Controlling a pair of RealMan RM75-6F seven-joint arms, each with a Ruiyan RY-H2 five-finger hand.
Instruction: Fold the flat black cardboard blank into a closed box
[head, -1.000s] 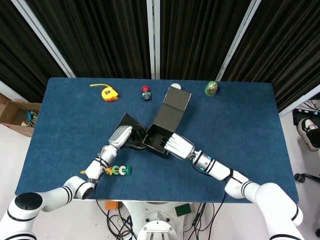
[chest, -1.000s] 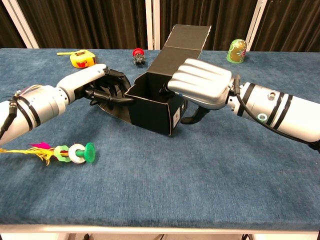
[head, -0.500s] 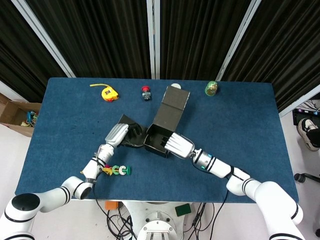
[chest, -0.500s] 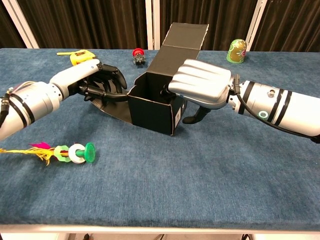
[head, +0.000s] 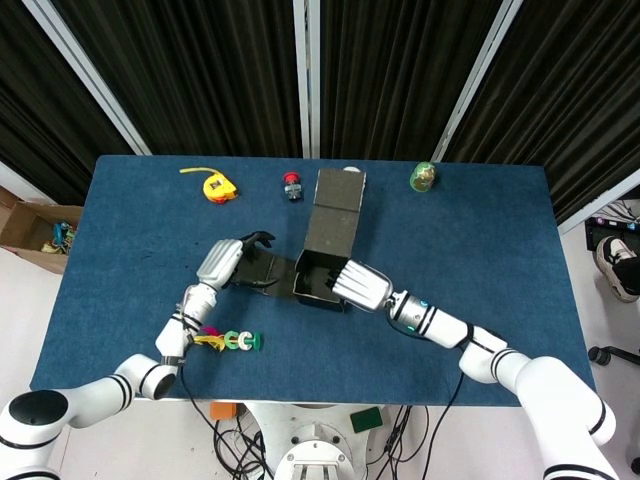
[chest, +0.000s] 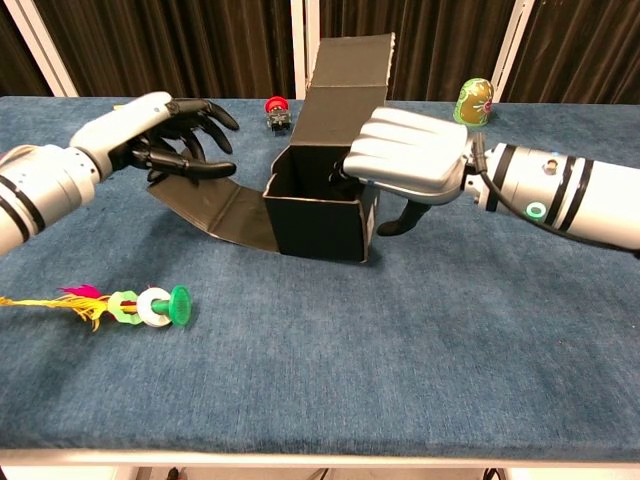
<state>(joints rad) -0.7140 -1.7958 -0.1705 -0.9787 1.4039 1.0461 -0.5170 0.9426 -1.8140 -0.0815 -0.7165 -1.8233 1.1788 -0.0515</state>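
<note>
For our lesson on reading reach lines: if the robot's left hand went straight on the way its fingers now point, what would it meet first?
Probably the upright rear flap of the black cardboard box: the left hand hangs open above the box's long side flap, its fingers pointing towards the box. Depth is unclear, so it might pass in front of it.

- A robot test room or lab, not a home: a rectangular table covered in dark blue felt-like cloth (head: 480, 230) stands before floor-to-ceiling pleated black curtains (head: 210, 70) divided by white metal poles (head: 305, 75).
- Odd unrelated items lie scattered on the cloth like test props: a yellow tape measure (head: 214, 185), a small red-capped black button (head: 292, 185), a green egg-shaped figurine (head: 424, 177), a feathered toy with green and white rings (chest: 135, 306).
- Loose cables and a white machine base (head: 310, 455) sit below the table's near edge; an open brown cardboard carton (head: 30, 225) rests on the pale floor.
</note>
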